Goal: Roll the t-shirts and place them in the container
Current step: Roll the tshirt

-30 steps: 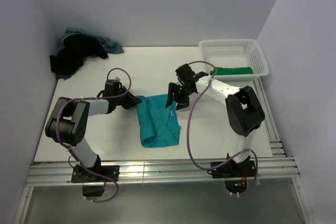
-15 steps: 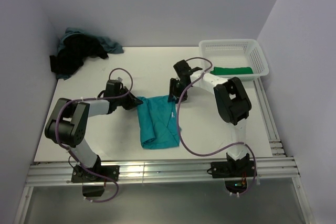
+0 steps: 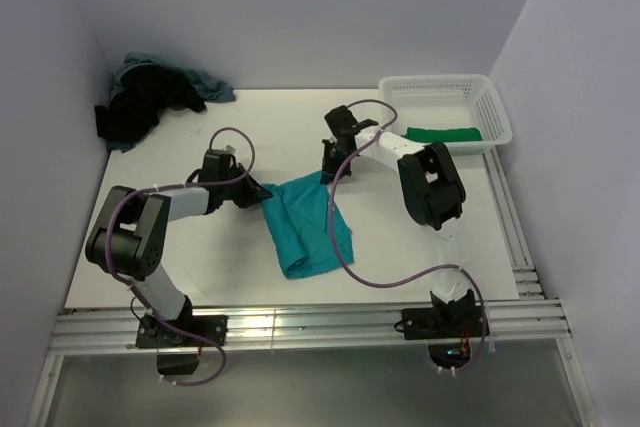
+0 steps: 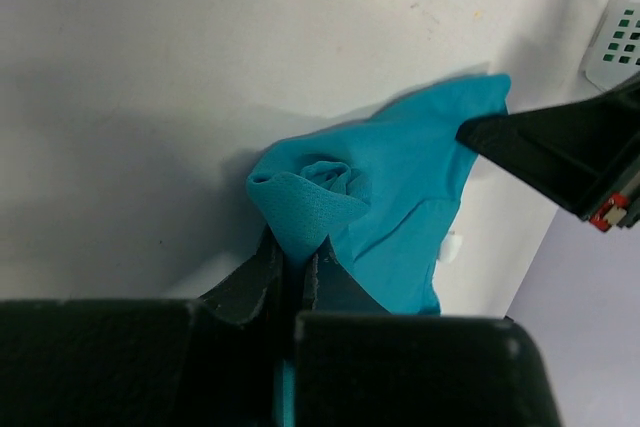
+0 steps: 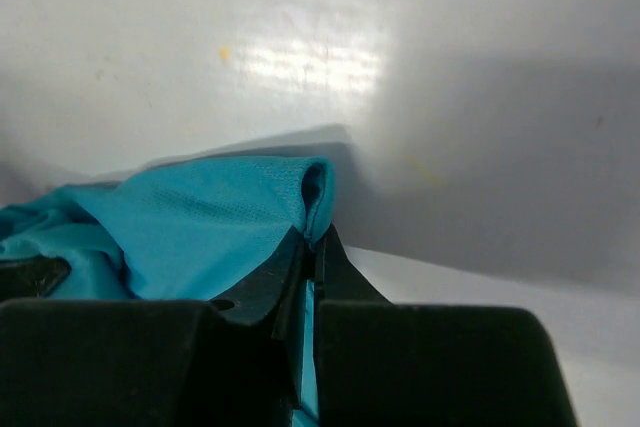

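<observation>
A bright teal t-shirt lies bunched mid-table, stretched between both arms along its far edge. My left gripper is shut on its far left corner; the left wrist view shows the teal cloth pinched between the black jaws of that gripper. My right gripper is shut on the far right corner, where a folded hem of the teal shirt sits in the jaws of this gripper. A green t-shirt lies in the basket. Black and dusty blue shirts are heaped at the far left.
The white lattice basket stands at the far right corner, close behind the right arm. The pile of dark clothes sits against the left wall. Metal rails run along the near edge by the arm bases.
The right gripper moved toward the far side, closed on the teal shirt's far right corner and pulled it out. The shirt now lies wider and skewed. The left gripper kept its grip in place.
</observation>
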